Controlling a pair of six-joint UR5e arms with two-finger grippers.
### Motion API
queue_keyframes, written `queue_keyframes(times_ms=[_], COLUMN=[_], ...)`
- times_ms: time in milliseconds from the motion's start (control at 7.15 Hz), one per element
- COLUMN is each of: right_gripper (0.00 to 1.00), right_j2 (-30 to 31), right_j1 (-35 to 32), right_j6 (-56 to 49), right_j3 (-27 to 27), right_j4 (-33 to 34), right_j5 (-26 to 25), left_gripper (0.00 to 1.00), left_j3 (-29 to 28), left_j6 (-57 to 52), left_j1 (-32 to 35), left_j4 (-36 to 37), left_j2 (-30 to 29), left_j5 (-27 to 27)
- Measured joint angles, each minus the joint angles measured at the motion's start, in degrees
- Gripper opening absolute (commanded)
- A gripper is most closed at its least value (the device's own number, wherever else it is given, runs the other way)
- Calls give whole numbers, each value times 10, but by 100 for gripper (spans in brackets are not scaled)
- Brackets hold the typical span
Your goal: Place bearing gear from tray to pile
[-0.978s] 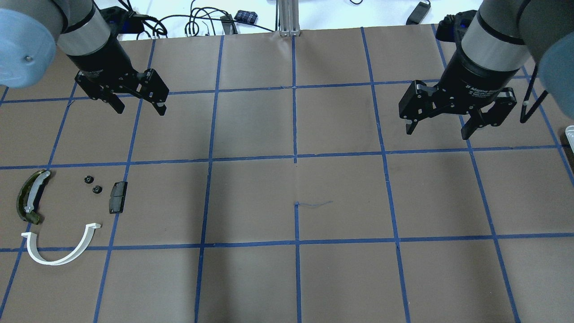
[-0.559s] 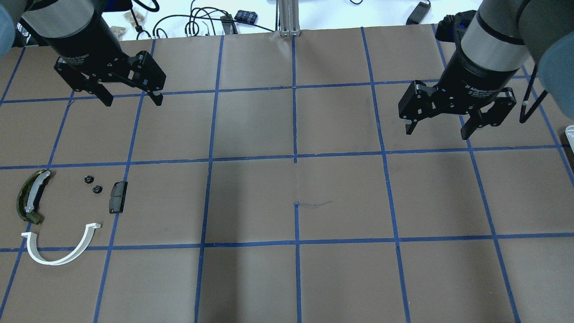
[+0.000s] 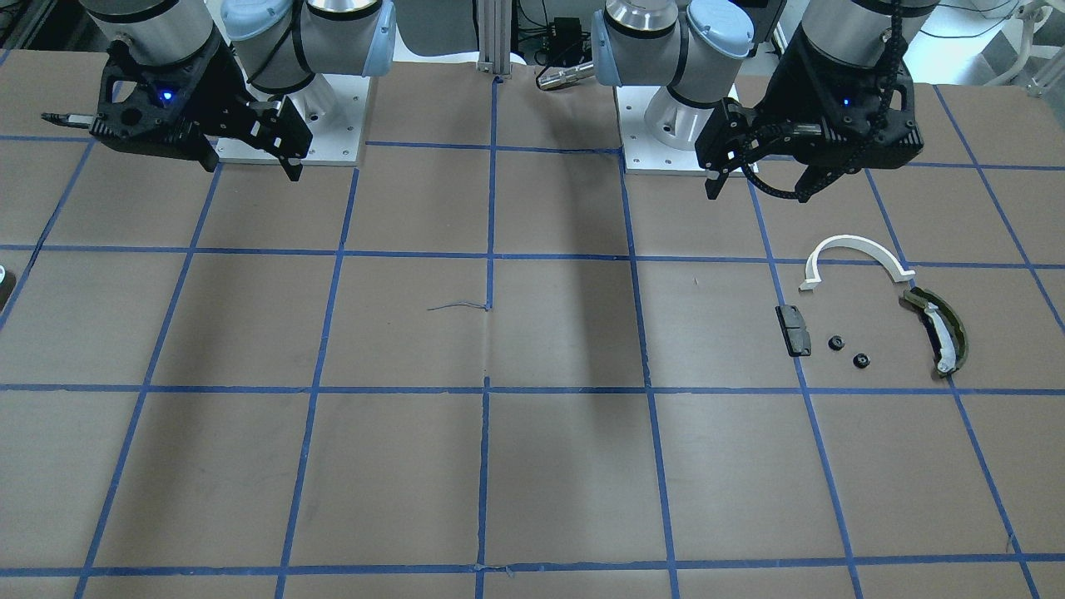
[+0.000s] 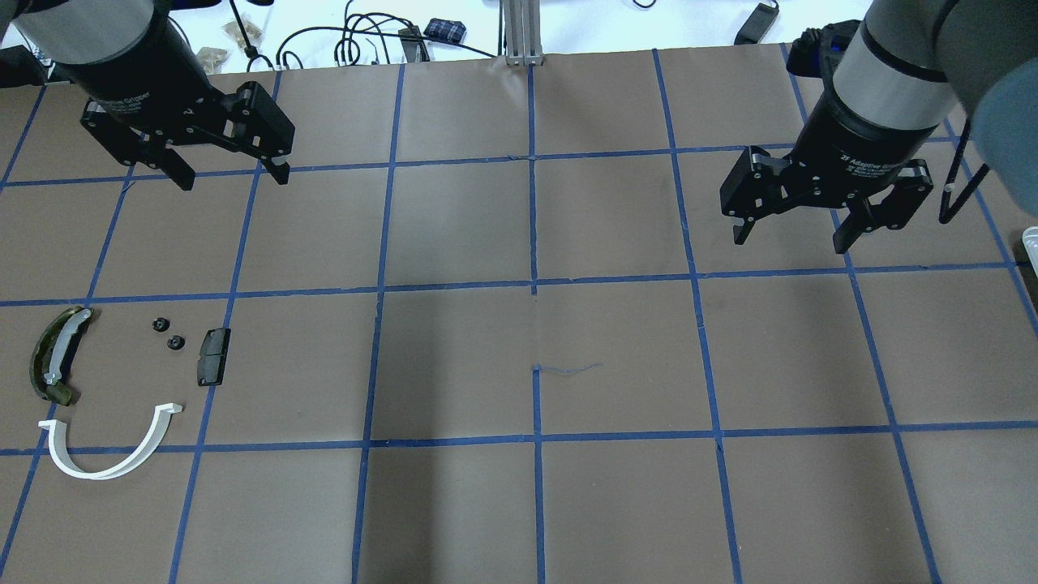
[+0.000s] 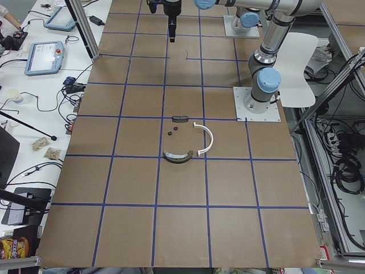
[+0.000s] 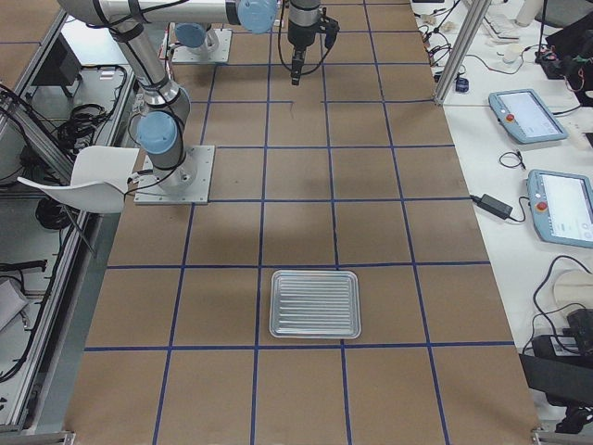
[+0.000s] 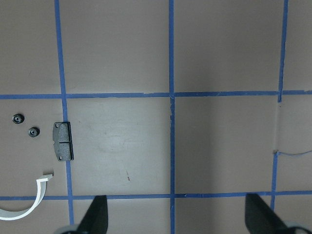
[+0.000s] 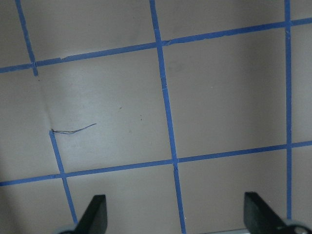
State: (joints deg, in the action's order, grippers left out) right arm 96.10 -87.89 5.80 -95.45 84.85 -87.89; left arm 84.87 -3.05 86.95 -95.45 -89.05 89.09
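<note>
Two small black bearing gears lie on the table in the pile, between an olive-dark curved piece and a dark grey block. A white half-ring lies nearer the robot. The left wrist view shows the gears beside the block. My left gripper hangs open and empty, high above the table. My right gripper is open and empty over bare table at the right. The ribbed metal tray holds nothing in the exterior right view.
Blue tape lines grid the brown table. Only the tray's corner shows at the overhead view's right edge. Cables and small devices lie past the table's far edge. A loose blue thread lies near the table's middle.
My left gripper has drawn away from the pile, upward, staying open. The right gripper and the parts have not moved.
</note>
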Motion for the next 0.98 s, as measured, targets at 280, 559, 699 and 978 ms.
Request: queue_keyframes(times_ms=[280, 559, 699, 978], right_gripper=[100, 100, 100, 100], right_j2=[0, 0, 0, 0], right_j1=[0, 0, 0, 0], right_j6=[0, 0, 0, 0], right_j3=[0, 0, 0, 0], right_j4=[0, 0, 0, 0], right_j5=[1, 1, 1, 1], left_gripper=[100, 100, 100, 100], left_j3=[0, -4, -6, -7], left_j6=[-2, -5, -6, -6], left_j1=[2, 3, 3, 3], left_j4=[-1, 1, 1, 2], left_j2=[-1, 0, 0, 0], left_j5=[3, 3, 3, 3])
